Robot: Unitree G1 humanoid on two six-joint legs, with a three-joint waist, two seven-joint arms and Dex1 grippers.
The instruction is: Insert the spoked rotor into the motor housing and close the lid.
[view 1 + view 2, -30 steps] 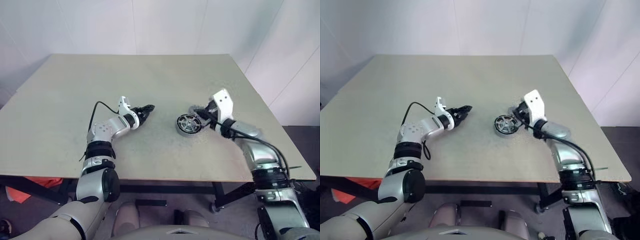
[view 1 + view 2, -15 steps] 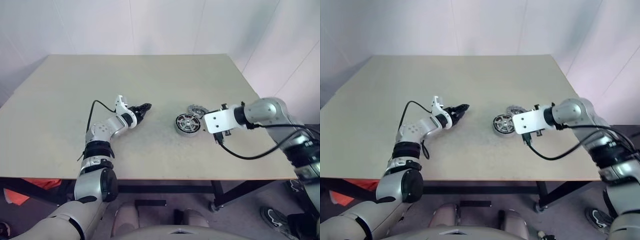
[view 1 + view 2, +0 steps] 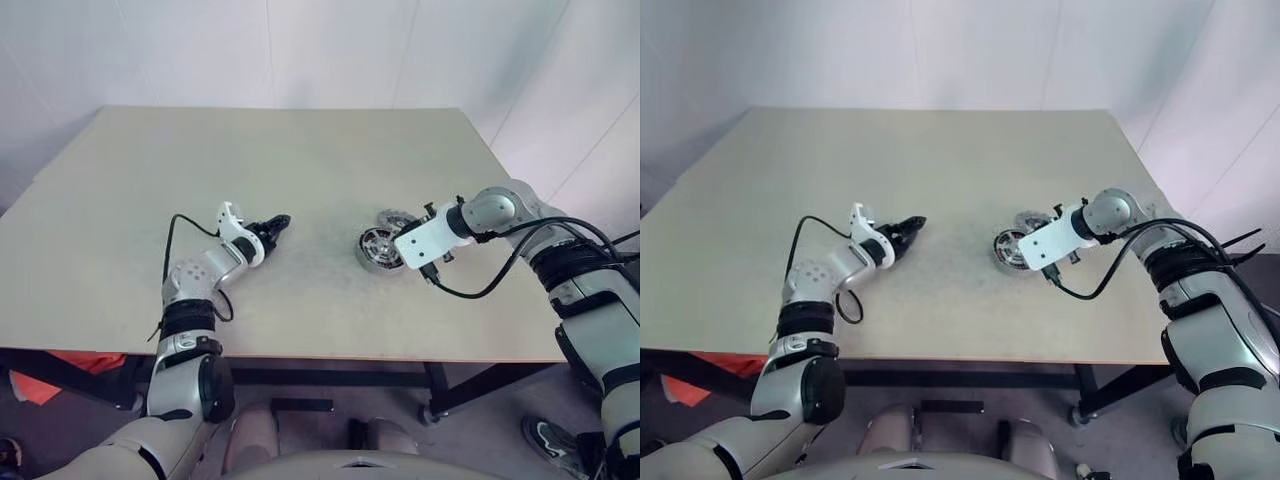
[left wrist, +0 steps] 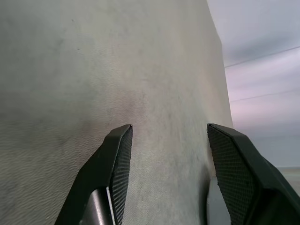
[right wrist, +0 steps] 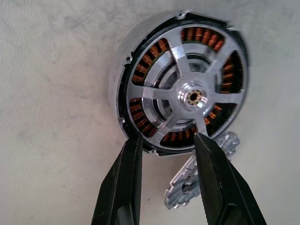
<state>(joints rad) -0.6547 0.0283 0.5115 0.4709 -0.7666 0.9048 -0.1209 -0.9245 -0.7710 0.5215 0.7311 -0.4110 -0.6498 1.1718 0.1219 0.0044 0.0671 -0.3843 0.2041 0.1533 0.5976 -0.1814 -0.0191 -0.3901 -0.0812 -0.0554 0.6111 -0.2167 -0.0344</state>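
Observation:
The motor housing (image 3: 375, 250) lies flat on the table right of centre. The spoked rotor (image 5: 192, 97) sits in it, and copper windings show between the silvery spokes. The lid (image 3: 396, 219), a flat grey disc, lies against the housing's far right side and is partly hidden by it. My right gripper (image 5: 168, 137) points down at the housing. It is open, with its two fingertips over the housing's rim and holding nothing. My left gripper (image 3: 278, 222) hovers low over bare table left of the housing, open and empty.
The tan table (image 3: 300, 150) runs wide to the back and left. A black cable (image 3: 480, 288) loops from my right wrist over the table's right front. A white wall stands behind the table.
My right arm swung its elbow out to the right and rolled the wrist. Its gripper went from shut to open and now points down over the housing. My left gripper drew back slightly to the left.

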